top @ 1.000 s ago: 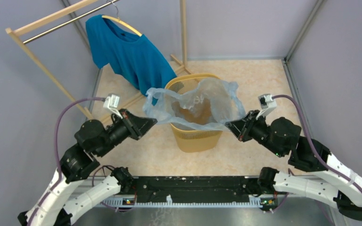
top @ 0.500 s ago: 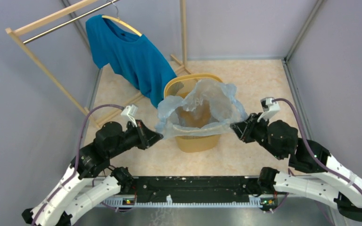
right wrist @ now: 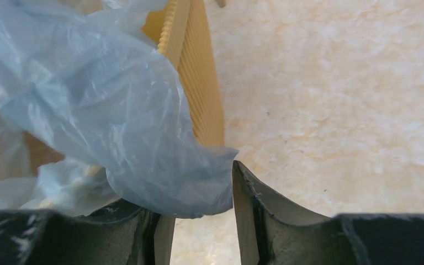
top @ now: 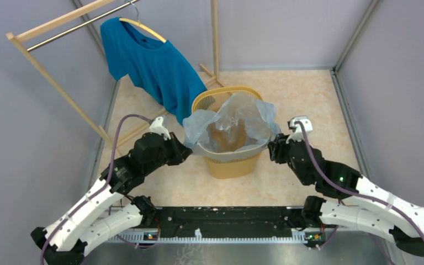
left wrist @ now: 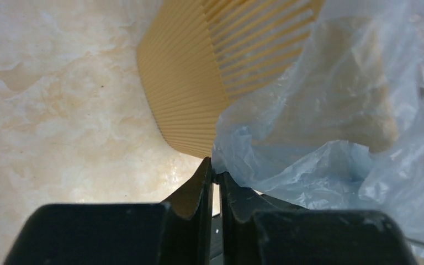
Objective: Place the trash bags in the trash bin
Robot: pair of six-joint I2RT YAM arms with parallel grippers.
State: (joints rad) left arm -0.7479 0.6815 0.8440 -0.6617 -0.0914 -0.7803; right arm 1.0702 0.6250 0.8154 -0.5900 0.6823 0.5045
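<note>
Trash bag: thin, see-through blue-grey film, crumpled and glossy. I judge it nearly weightless, fully limp and slippery, and easy to tear if I drag it across a hard edge.
Trash bin: tall yellow ribbed basket standing upright on the worktop. It looks stiff but light, so I expect it to shift or tip if the film snags it.
Where the bag is: its mouth is spread over the bin's rim, with the body sagging down inside. Loose film billows above the far rim, and the near edge is draped outside the near wall.
Left hand: fingers pressed together, pinching the bag's left edge at their tips, just beside the bin's left wall.
Right hand: fingers spread. A fold of the bag's right edge lies in the gap between them but is not clamped, close to the bin's right wall.
Where I would hold: the doubled hem at the mouth, where the film is bunched thick enough to grip. A single layer would likely slide out.
Bag relative to hands: it hangs between the two, touching both, and each hand sits low at rim height.
</note>
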